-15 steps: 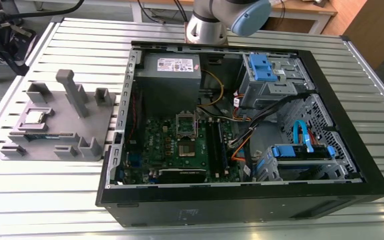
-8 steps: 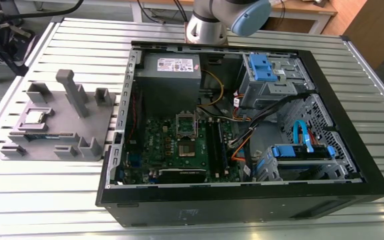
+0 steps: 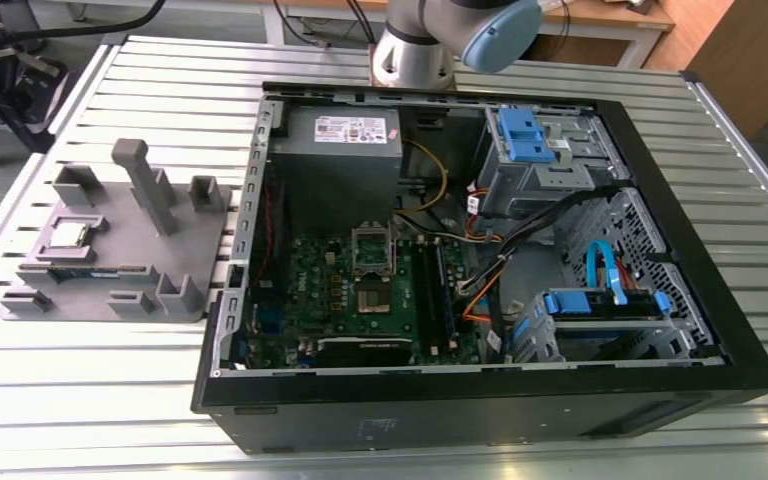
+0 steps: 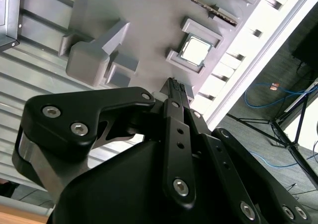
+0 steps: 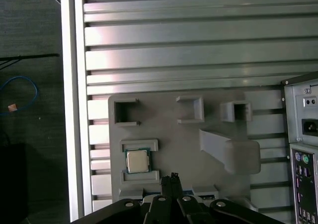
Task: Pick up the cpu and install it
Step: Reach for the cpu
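- Sitting in a snug pocket of the tray (image 3: 171, 265), at the exterior view's left, the cpu (image 3: 71, 235) cannot slide.
- The gripper (image 5: 172, 177) hangs over the tray near the cpu, pressed together, holding nothing.
- The case (image 3: 491, 395) lies open, so the socket (image 3: 373, 248) faces up.

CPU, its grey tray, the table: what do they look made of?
The cpu: dull silvery top with a soft sheen, so likely metal. The grey tray: matte, uniform grey, blocky moulded pockets, probably plastic, perhaps printed. The table: bright ribbed slats with streaky glare, looks like bare aluminium.
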Robot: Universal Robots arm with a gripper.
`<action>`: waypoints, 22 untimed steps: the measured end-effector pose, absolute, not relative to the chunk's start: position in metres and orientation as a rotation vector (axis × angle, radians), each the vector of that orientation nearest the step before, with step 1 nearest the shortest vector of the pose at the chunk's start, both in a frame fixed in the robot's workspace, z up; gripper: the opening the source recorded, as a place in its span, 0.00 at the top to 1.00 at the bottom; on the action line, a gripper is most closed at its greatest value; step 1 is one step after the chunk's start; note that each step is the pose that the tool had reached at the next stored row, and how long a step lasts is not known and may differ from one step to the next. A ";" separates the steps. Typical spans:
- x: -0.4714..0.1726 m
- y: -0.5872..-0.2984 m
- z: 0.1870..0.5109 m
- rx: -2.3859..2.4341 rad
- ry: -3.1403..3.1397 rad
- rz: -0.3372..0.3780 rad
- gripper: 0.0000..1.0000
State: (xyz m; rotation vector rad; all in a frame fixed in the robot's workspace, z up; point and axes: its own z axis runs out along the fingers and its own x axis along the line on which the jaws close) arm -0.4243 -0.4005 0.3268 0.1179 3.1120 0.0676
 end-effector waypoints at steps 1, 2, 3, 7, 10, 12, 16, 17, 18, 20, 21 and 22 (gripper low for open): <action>-0.425 -0.401 0.327 0.118 3.112 0.068 0.89; -0.425 -0.401 0.327 0.118 3.112 0.068 0.89; -0.425 -0.401 0.326 0.118 3.112 0.068 0.89; -0.427 -0.401 0.326 0.118 3.112 0.068 0.89; -0.427 -0.401 0.325 0.118 3.112 0.068 0.89; -0.428 -0.401 0.325 0.118 3.112 0.068 0.89; -0.430 -0.401 0.323 0.118 3.112 0.068 0.89; -0.430 -0.401 0.323 0.118 3.112 0.068 0.89; -0.431 -0.401 0.322 0.118 3.112 0.068 0.89; -0.432 -0.401 0.321 0.118 3.112 0.068 0.89; -0.433 -0.401 0.320 0.118 3.112 0.068 0.89; -0.433 -0.401 0.319 0.118 3.112 0.068 0.89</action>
